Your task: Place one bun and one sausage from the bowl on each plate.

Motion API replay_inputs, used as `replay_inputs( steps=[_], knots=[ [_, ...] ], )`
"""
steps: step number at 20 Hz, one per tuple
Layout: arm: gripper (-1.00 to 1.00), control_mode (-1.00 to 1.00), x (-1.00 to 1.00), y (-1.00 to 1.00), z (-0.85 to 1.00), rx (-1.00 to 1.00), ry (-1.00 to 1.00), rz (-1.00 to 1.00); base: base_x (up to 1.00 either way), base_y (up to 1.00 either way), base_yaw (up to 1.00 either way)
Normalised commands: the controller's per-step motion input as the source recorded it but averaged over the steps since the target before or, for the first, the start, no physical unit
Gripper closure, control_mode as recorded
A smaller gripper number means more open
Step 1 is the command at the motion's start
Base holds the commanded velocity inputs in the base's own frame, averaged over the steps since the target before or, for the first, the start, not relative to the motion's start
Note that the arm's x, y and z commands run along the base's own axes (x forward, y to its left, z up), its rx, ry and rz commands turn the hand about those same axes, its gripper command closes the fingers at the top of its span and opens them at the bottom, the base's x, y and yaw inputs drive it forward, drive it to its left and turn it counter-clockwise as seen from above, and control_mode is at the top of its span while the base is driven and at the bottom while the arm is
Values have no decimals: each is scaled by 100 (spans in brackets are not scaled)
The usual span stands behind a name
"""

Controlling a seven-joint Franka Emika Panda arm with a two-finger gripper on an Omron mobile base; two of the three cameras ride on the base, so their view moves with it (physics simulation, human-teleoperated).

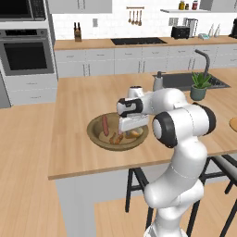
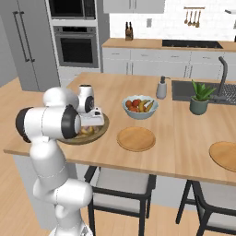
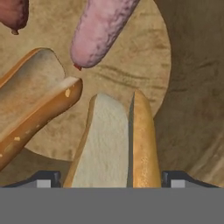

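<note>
Hand view looks straight down on a split bun (image 3: 116, 144) standing between the two fingertips (image 3: 43, 178) of the pincer (image 3: 111, 179), whose jaws are spread to either side of it, not yet pinching. It lies in the wooden bowl (image 1: 97, 134) near the desk's front-left corner, beside a second bun (image 3: 35, 100) and a pink sausage (image 3: 98, 30). Both plates (image 2: 135, 138) sit bare along the front edge.

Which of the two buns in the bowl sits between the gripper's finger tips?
The split bun at bottom centre of the hand view, standing between the finger tips; the other bun lies off to the left.
</note>
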Motion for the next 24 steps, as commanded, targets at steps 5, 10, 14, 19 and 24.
replay_inputs(
  steps=[5,10,14,19,24],
  knots=[
    [100,-100,-44,0,19,0,-12,-2,0,0,0],
    [100,-100,-46,-27,88,7,-15,-3,0,0,0],
    [100,-100,-41,-39,100,10,-17,-7,0,0,0],
    [100,-100,-46,-80,64,10,-7,-12,0,0,0],
    [100,-100,-28,-100,0,10,-7,-16,0,0,0]
  ],
)
